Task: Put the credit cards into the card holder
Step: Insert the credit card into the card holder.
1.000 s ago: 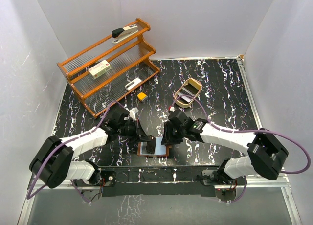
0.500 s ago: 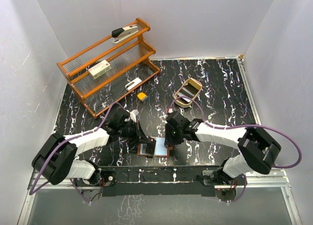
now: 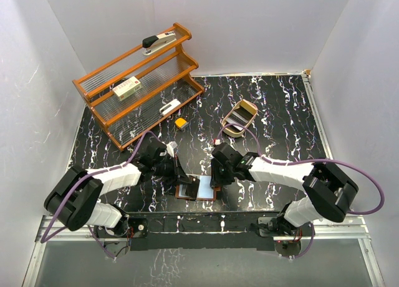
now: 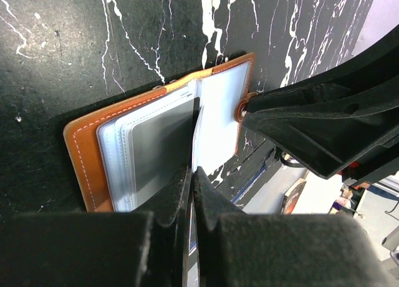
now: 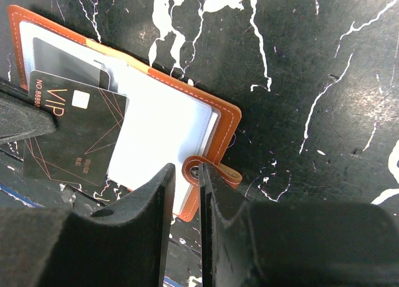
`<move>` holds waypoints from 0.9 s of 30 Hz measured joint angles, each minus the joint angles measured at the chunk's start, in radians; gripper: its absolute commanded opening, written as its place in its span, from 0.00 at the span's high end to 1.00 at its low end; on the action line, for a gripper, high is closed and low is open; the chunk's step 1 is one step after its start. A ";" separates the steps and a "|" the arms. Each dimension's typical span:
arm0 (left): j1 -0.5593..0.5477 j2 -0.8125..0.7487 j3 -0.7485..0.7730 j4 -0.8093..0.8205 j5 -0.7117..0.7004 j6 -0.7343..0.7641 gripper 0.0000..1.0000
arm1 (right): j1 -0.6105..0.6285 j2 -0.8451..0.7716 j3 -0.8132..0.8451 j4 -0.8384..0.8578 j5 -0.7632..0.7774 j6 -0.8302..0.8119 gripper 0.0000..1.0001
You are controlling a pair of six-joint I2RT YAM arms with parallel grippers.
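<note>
Up top, the fixed camera sits high at the near edge and looks down and forward across the whole counter point(image 3: 280, 112), with the open card holder point(image 3: 198, 189) small near the bottom of its view. The left wrist camera is right in close, peering down along its own left claw point(image 4: 193, 170), the credit card point(image 4: 196, 131) seen edge-on. The right wrist camera hangs just as near over its right claw point(image 5: 186, 175), facing down from the opposite side, that card face-up. All three views share the card holder.
</note>
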 measured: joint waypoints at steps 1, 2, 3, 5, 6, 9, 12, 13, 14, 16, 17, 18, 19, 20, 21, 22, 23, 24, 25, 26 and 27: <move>0.000 0.001 0.000 0.003 -0.001 0.000 1.00 | 0.000 0.000 -0.001 0.000 0.000 0.000 0.80; 0.000 0.002 -0.001 0.007 -0.002 0.000 1.00 | 0.000 0.000 -0.001 0.000 0.000 0.000 0.81; 0.000 0.005 -0.001 0.011 -0.004 0.000 1.00 | 0.000 0.000 -0.001 0.000 0.000 0.000 0.81; 0.000 0.016 -0.001 0.015 -0.009 0.000 1.00 | 0.000 0.000 -0.001 0.000 0.000 0.000 0.81; 0.000 0.023 -0.001 0.015 -0.011 -0.001 1.00 | 0.000 0.000 -0.001 0.000 0.000 0.000 0.81; 0.000 0.034 -0.001 0.021 -0.014 -0.005 1.00 | 0.000 0.000 -0.001 0.001 0.000 0.000 0.81; 0.000 0.038 -0.001 0.035 -0.015 -0.015 1.00 | 0.000 0.000 -0.007 0.008 0.000 0.000 0.81; 0.000 0.038 -0.002 0.043 -0.017 -0.020 1.00 | 0.000 0.000 -0.011 0.013 0.000 0.000 0.81; 0.000 0.038 -0.003 0.053 -0.019 -0.024 1.00 | 0.000 0.000 -0.012 0.014 0.000 0.001 0.81; 0.000 0.040 -0.005 0.069 -0.026 -0.031 1.00 | 0.000 -0.001 -0.013 0.016 0.000 0.001 0.81; 0.000 0.041 -0.008 0.081 -0.029 -0.033 1.00 | 0.000 -0.002 -0.014 0.017 0.000 0.001 0.81; 0.000 0.042 -0.014 0.092 -0.033 -0.035 1.00 | 0.000 -0.002 -0.014 0.018 0.000 0.001 0.81; 0.000 0.045 -0.019 0.101 -0.038 -0.038 1.00 | 0.000 -0.002 -0.015 0.018 0.000 0.001 0.81; 0.000 0.048 -0.025 0.111 -0.042 -0.041 1.00 | 0.000 -0.003 -0.017 0.020 0.000 0.001 0.81; 0.000 0.051 -0.030 0.122 -0.046 -0.043 1.00 | 0.000 -0.003 -0.018 0.021 0.000 0.001 0.81; 0.000 0.054 -0.035 0.134 -0.048 -0.046 1.00 | 0.000 -0.004 -0.018 0.021 0.000 0.001 0.81; 0.000 0.056 -0.039 0.142 -0.049 -0.049 1.00 | 0.000 -0.004 -0.018 0.022 0.000 0.001 0.81; 0.000 0.059 -0.040 0.151 -0.048 -0.051 1.00 | 0.000 -0.005 -0.018 0.022 0.000 0.001 0.81; 0.000 0.064 -0.042 0.162 -0.048 -0.053 1.00 | 0.000 -0.005 -0.019 0.022 0.000 0.001 0.81; 0.000 0.068 -0.043 0.170 -0.048 -0.055 1.00 | 0.000 -0.005 -0.019 0.022 0.001 0.001 0.81; -0.002 0.073 -0.044 0.176 -0.048 -0.057 1.00 | 0.000 -0.005 -0.019 0.023 0.001 0.001 0.81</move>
